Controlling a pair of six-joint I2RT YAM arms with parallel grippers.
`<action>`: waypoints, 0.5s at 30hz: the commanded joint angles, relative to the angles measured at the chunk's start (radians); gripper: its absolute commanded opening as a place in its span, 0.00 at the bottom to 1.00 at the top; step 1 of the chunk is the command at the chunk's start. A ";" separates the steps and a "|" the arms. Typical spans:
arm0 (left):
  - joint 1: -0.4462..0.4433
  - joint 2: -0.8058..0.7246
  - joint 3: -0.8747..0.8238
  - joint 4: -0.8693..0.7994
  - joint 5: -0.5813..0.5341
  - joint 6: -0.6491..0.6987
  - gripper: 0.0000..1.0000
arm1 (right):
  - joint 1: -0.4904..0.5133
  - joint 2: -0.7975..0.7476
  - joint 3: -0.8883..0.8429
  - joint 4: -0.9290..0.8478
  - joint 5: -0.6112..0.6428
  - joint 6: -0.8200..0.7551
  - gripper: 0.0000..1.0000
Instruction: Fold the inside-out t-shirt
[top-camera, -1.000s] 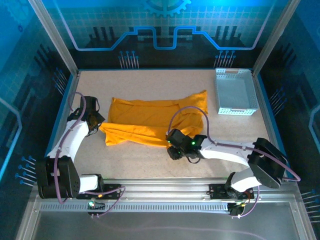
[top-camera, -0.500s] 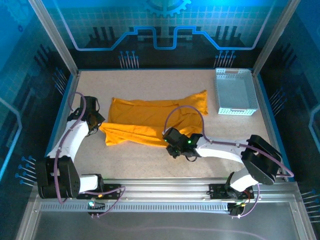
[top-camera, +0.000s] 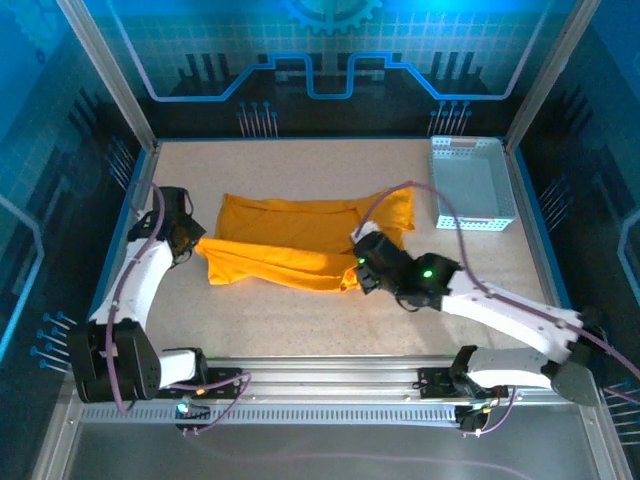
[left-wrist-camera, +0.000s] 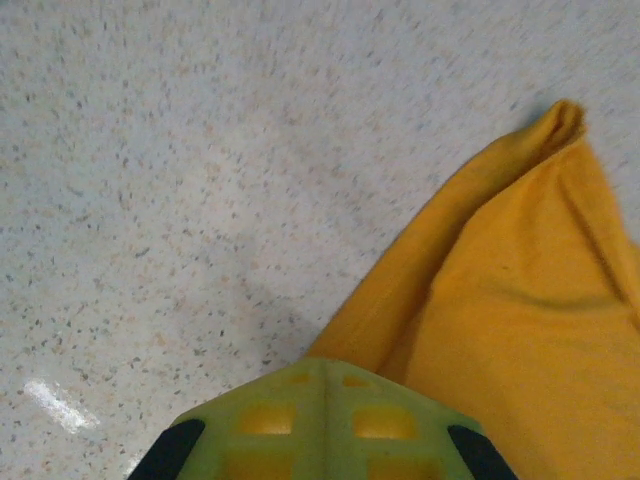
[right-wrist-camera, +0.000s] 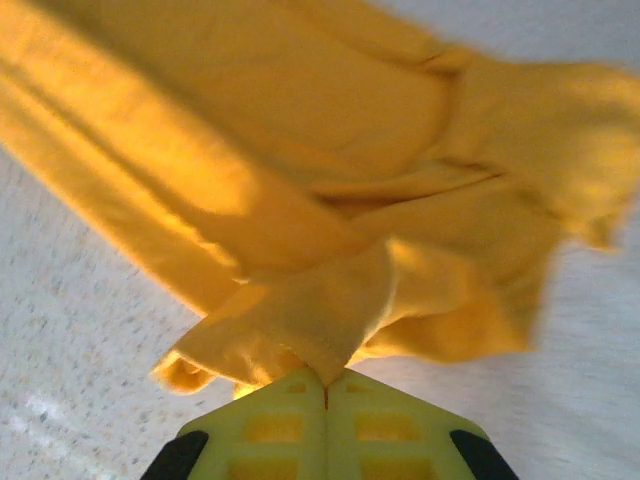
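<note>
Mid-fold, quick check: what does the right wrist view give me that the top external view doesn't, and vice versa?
Right wrist view: the close detail, with the right end effector shut, jaws flat together, on a bunched corner of the t-shirt.
Top external view: the layout, with the left end effector at the t-shirt's left corner and the pale basket at the far right of the table.
Shared: the orange-yellow t-shirt lying on the speckled table, pinched by the right end effector.
</note>
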 joint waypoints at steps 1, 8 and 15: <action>0.036 -0.085 0.118 -0.037 0.015 0.015 0.00 | -0.082 -0.088 0.157 -0.250 0.132 -0.033 0.00; 0.112 -0.188 0.332 -0.093 0.039 0.030 0.00 | -0.265 -0.148 0.502 -0.330 0.112 -0.161 0.00; 0.140 -0.261 0.531 -0.104 0.122 0.037 0.00 | -0.281 -0.119 0.842 -0.302 0.009 -0.283 0.00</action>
